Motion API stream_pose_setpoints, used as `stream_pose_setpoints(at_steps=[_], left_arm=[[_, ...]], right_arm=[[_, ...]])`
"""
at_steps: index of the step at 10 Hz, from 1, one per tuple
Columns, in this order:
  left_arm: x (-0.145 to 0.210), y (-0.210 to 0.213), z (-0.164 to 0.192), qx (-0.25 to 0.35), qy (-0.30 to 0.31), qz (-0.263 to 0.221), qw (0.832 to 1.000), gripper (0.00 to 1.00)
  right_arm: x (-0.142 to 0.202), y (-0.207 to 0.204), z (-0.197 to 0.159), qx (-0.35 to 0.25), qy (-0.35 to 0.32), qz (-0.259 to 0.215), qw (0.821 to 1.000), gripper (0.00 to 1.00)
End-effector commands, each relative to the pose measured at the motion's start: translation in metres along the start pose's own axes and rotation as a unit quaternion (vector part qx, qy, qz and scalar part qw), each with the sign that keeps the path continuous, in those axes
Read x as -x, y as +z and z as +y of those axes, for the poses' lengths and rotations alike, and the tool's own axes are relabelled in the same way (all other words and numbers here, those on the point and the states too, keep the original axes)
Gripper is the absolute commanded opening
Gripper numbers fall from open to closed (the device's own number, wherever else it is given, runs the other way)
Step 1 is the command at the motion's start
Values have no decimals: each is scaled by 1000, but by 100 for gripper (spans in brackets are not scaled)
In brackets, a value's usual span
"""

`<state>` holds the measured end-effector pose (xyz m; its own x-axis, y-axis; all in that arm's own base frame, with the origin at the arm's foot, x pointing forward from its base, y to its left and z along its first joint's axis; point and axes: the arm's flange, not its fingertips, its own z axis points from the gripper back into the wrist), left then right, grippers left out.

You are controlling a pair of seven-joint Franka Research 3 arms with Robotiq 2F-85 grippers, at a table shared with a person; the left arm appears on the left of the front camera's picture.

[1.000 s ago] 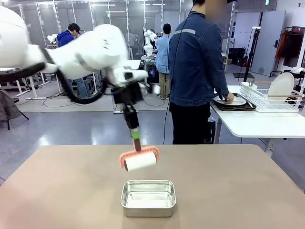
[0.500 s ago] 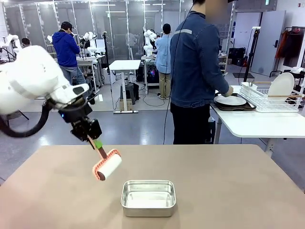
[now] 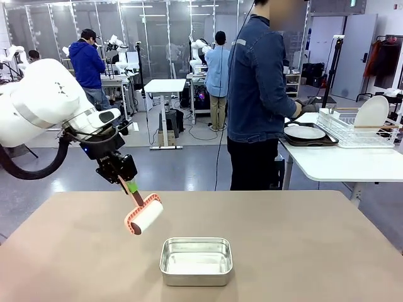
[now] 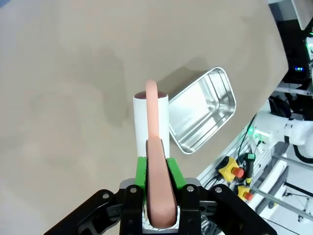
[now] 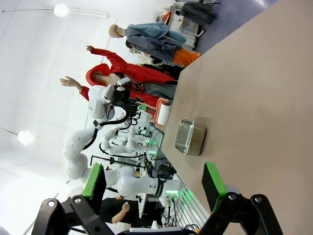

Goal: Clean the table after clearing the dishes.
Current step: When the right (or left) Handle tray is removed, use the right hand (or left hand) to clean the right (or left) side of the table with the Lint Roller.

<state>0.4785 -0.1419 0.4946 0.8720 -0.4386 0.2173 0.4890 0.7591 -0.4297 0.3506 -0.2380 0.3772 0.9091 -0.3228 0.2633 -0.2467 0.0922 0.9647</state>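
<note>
My left gripper (image 3: 129, 184) is shut on the orange handle of a lint roller (image 3: 143, 215), whose white roll hangs tilted low over the left part of the brownish table (image 3: 302, 251). In the left wrist view the handle runs up between the green pads of my left gripper (image 4: 157, 183) to the lint roller (image 4: 151, 120). My right gripper (image 5: 154, 181) stands open with nothing between its fingers, off the table's side. The dishes, a dark tray with a white plate (image 3: 306, 133), lie on the white side table at the right, beside a person in a denim jacket (image 3: 258, 94).
A small steel pan (image 3: 196, 260) sits near the table's front middle, right of the roller; it shows as the steel pan (image 4: 203, 117) and the steel pan (image 5: 188, 137) in the wrist views. A dish rack (image 3: 362, 126) with a plate stands on the side table.
My left arm swung the roller from above the pan to the table's left, then settled. The person's hand lifted off the plate on the tray.
</note>
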Motion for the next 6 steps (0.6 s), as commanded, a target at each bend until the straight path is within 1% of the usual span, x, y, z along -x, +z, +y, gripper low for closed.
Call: stream_pose_setpoints(at_steps=[1, 2, 3, 4, 5, 6], left_arm=[[-4, -7, 17, 22, 50, -38, 998, 22], [-2, -14, 32, 49, 102, -51, 992, 22], [2, -23, 42, 53, 146, -76, 985, 22], [5, -34, 52, 86, 187, -83, 975, 22], [5, -42, 59, 40, 204, -116, 971, 22], [2, -53, 63, 72, 210, -113, 968, 22]], right_arm=[[1, 0, 4, -2, 3, -1, 1000, 100], [1, 0, 4, -2, 3, -1, 1000, 100], [1, 0, 4, -2, 3, -1, 1000, 100], [1, 0, 4, -2, 3, -1, 1000, 100], [1, 0, 4, -2, 3, -1, 1000, 100], [1, 0, 4, -2, 3, -1, 1000, 100]])
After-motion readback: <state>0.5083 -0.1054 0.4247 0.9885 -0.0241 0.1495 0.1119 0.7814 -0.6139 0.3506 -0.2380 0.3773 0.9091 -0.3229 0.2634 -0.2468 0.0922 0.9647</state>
